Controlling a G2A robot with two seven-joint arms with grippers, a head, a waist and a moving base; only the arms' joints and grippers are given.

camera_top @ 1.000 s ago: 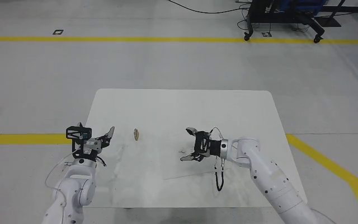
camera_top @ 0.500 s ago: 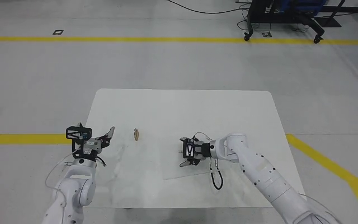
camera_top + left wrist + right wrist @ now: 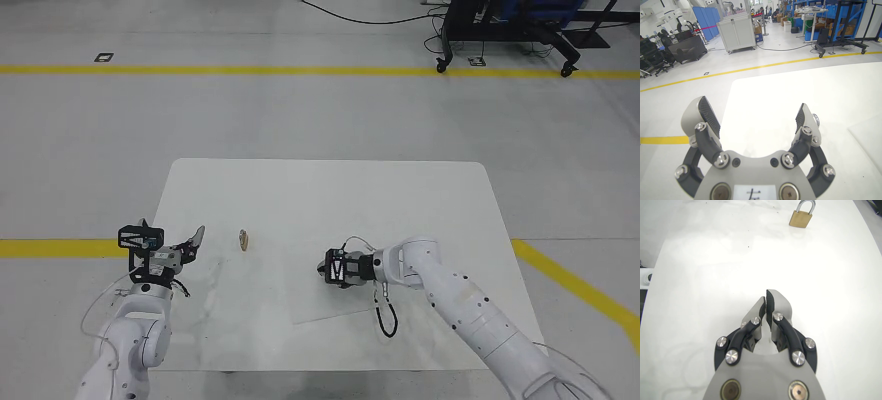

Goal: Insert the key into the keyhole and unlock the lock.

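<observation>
A brass padlock point(image 3: 243, 239) with a silver shackle lies on the white table point(image 3: 350, 195), left of centre; in the right wrist view the padlock point(image 3: 801, 216) sits well ahead of my fingers. My right gripper point(image 3: 323, 268) point(image 3: 766, 294) is low on the table near the middle, its pads pressed together. The key is hidden between them, at the spot where it lay before. My left gripper point(image 3: 185, 243) point(image 3: 753, 108) hovers open over the table's left edge, holding nothing, a short way left of the padlock.
A thin white sheet point(image 3: 345, 300) lies flat on the table under and in front of my right gripper. A black cable loop point(image 3: 384, 318) hangs from the right forearm. Bare floor with yellow lines surrounds the table.
My right gripper came down to the small key and went from wide open to shut. The left arm and the padlock stayed still.
</observation>
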